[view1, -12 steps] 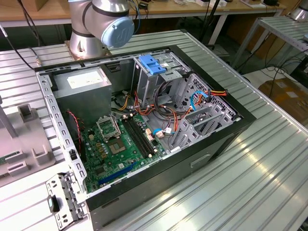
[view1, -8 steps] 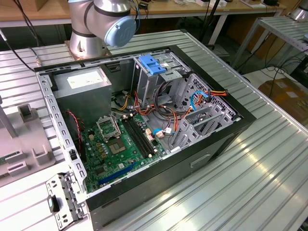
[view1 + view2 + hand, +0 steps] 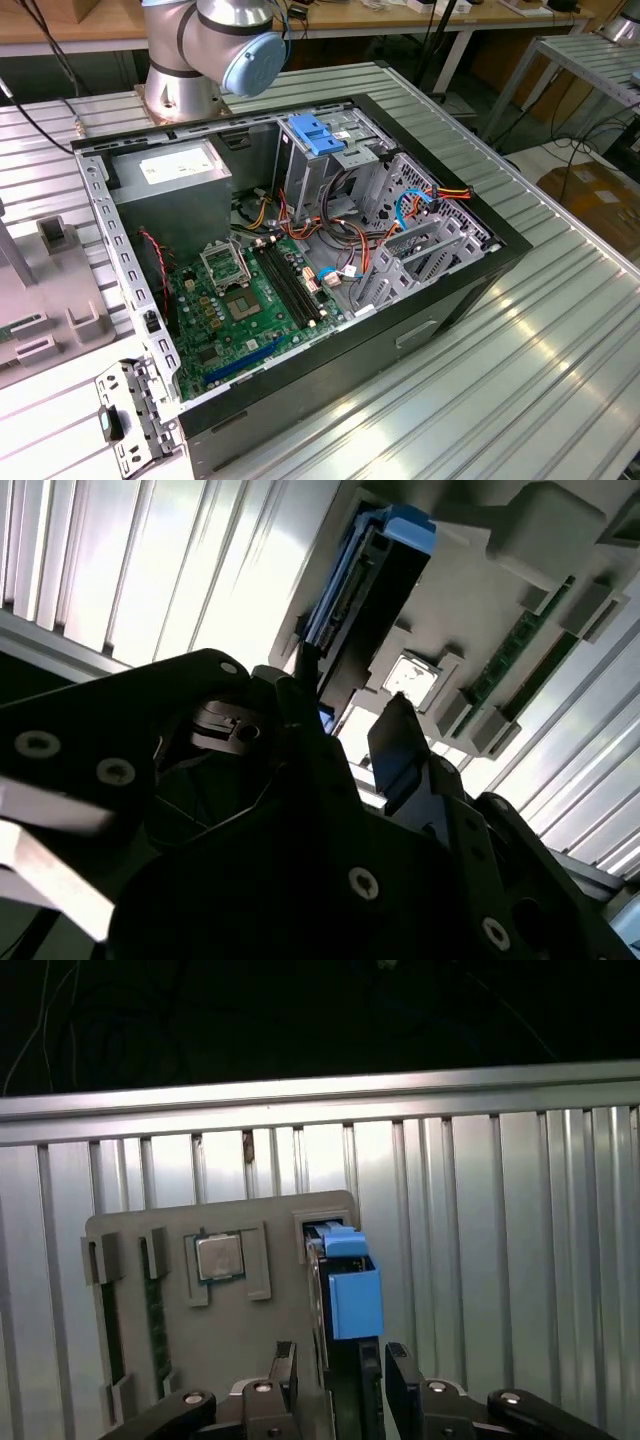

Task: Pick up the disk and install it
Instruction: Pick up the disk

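The disk point(image 3: 347, 1278) stands on edge in a slot of a grey holder block point(image 3: 260, 1340); its blue side rail faces the camera and its dark body runs down behind it. In the second wrist view the disk point(image 3: 372, 590) shows as a dark slab with a blue rail along one side. My gripper point(image 3: 342, 1372) is open. Its two black fingers point(image 3: 286, 1368) reach down on either side of the disk's near end, with a small gap on each side. The same gripper point(image 3: 350, 708) sits just short of the disk in the second wrist view.
The holder block also carries a processor chip point(image 3: 218, 1257) and a memory stick point(image 3: 155, 1312). It rests on a ribbed metal table point(image 3: 480, 1240). The open computer case point(image 3: 300, 270) holds a drive cage with a light-blue latch point(image 3: 316, 135), a grey power supply point(image 3: 170, 178) and loose cables.
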`<action>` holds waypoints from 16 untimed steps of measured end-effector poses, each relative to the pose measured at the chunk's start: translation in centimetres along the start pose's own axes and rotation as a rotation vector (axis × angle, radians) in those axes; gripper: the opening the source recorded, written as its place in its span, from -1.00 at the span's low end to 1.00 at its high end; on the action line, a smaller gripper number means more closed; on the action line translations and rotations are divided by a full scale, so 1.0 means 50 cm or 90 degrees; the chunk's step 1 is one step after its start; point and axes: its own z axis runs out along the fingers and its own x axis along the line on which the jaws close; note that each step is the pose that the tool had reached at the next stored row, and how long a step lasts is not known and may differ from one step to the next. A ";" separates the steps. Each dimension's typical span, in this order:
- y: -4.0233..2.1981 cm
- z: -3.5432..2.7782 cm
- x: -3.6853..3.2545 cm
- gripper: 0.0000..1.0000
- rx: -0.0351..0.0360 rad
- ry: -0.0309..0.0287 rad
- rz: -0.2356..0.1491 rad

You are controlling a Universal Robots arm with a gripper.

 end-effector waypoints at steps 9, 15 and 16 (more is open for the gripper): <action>0.010 0.020 -0.008 -0.04 -0.0009 -0.0010 -0.036; 0.012 0.045 -0.009 -0.04 -0.0009 -0.0011 -0.036; 0.012 0.049 -0.009 -0.04 -0.0009 -0.0011 -0.036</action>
